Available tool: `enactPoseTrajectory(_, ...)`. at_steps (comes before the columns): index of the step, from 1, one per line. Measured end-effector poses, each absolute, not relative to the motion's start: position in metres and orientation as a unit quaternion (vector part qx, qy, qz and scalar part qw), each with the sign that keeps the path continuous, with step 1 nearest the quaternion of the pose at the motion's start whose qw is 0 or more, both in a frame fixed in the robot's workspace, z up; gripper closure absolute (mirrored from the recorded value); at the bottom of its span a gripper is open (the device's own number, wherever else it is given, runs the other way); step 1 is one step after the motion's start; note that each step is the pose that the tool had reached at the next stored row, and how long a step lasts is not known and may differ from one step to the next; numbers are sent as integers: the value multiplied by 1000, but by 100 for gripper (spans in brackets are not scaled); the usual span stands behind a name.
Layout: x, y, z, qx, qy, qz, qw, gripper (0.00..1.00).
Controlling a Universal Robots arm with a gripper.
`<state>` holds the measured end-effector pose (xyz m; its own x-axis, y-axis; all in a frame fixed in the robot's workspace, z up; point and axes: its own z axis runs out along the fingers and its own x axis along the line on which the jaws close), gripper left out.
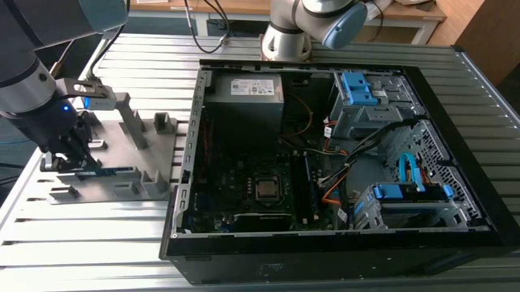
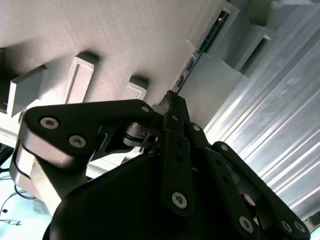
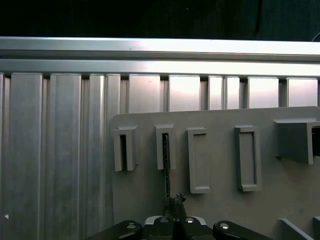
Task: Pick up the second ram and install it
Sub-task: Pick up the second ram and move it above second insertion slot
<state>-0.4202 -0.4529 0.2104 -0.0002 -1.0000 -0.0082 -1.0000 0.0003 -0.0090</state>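
The second ram [image 1: 106, 173], a thin dark stick with a blue-and-white label, lies on edge in the slotted posts of the grey fixture [image 1: 122, 143] at the exterior view's left. My gripper [image 1: 67, 163] is down at the stick's end nearest the table edge. In the second wrist view the fingers meet at a narrow tip [image 2: 172, 100] on the end of the ram [image 2: 210, 35], which runs on into a fixture post. In the first wrist view the ram [image 3: 165, 170] shows as a thin line from a slot down to my gripper [image 3: 173, 201], shut on it.
An open computer case [image 1: 455, 152] lies on the slatted metal table [image 1: 81, 243] to the exterior view's right of the fixture, with its motherboard [image 1: 260, 182] exposed. A second robot arm's base [image 1: 288, 36] stands behind the case. Upright fixture posts [image 1: 130, 118] rise close to my gripper.
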Motion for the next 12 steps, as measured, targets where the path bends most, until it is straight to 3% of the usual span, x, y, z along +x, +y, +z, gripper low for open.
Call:
enactPoseTrajectory(4,-420,-453,210,-707,707,0,6,90)
enactPoseTrajectory(5,-420,-453,210,-707,707,0,6,84)
enactPoseTrajectory(7,-420,-453,210,-707,707,0,6,84)
enactPoseTrajectory(10,-420,-453,210,-707,707,0,6,70)
enactPoseTrajectory(12,-419,-453,209,-709,706,-1,4,70)
